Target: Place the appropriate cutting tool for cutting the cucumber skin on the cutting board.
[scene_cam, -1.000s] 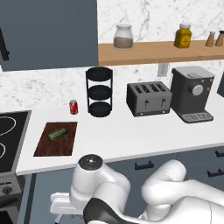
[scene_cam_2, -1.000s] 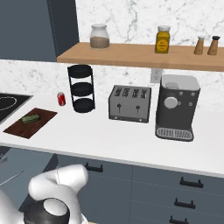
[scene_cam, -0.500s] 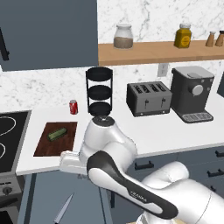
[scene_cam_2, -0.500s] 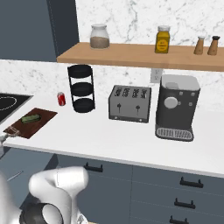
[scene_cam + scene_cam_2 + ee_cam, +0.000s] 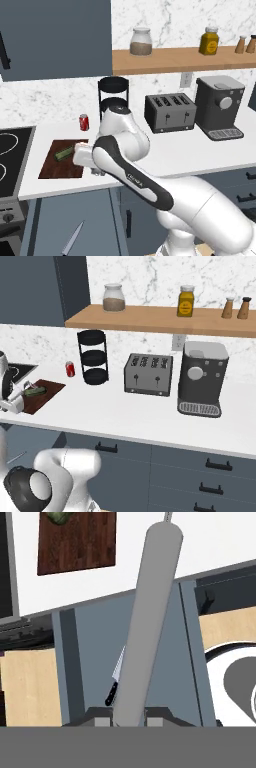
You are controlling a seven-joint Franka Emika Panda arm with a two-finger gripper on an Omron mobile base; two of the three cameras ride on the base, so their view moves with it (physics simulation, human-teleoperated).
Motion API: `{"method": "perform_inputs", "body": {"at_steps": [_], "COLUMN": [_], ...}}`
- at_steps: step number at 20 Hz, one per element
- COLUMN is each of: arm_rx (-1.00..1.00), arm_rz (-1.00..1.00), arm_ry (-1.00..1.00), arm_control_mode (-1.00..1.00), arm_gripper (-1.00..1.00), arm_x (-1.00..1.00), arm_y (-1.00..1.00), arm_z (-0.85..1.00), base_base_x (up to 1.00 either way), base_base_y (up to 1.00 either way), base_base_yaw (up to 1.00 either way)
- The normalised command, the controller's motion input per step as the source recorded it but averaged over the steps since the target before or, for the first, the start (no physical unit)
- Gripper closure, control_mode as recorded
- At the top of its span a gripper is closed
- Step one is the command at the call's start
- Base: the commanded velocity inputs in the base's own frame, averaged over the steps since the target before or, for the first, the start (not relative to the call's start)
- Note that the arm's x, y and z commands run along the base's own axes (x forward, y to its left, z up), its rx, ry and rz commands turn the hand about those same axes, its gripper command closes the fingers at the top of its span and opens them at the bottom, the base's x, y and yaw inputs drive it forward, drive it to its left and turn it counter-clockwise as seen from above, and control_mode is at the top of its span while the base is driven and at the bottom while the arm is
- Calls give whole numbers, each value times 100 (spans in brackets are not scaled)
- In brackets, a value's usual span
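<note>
Dark reddish-brown wood is the cutting board (image 5: 62, 160), sitting on the white counter (image 5: 165, 150) at about 9 o'clock of the arm's elbow in the left base view, just right of the black stovetop (image 5: 12, 155). The cucumber (image 5: 64, 152) lies on the board's far half, tilted a bit. Same pair shows in the right base view, board (image 5: 42, 395) with cucumber (image 5: 35, 390) on it, way over at 9 o'clock.

In the hand view the gripper (image 5: 129, 718) has its two fingertips pinched tight on the peeler (image 5: 150, 617), whose pale handle runs up from 6 o'clock toward 12, so it's closed on the handle. The board (image 5: 85, 547) sits at 11 o'clock of that view with the cucumber (image 5: 59, 517) at its top edge. The peeler is off the board, over the counter's front edge and the open drawer.

Down below, a knife (image 5: 115, 684) with a black handle lies in the open grey drawer; it also shows at 7 o'clock in the left base view (image 5: 72, 239).

A red can (image 5: 84, 122) stands just behind the board, near the black tiered rack (image 5: 113, 97).
</note>
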Motion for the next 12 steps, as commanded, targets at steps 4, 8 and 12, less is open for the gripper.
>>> {"method": "perform_inputs", "body": {"at_steps": [4, 8, 12], "arm_rx": [0, 0, 0], "arm_rz": [0, 0, 0], "arm_ry": [1, 2, 4], "arm_control_mode": [-100, -100, -100], "arm_gripper": [100, 100, 100], "arm_x": [78, 69, 56], "arm_y": [-3, 0, 0], "arm_z": [1, 0, -10], "base_base_x": [0, 0, 0], "base_base_y": [0, 0, 0], "base_base_yaw": [0, 0, 0]}}
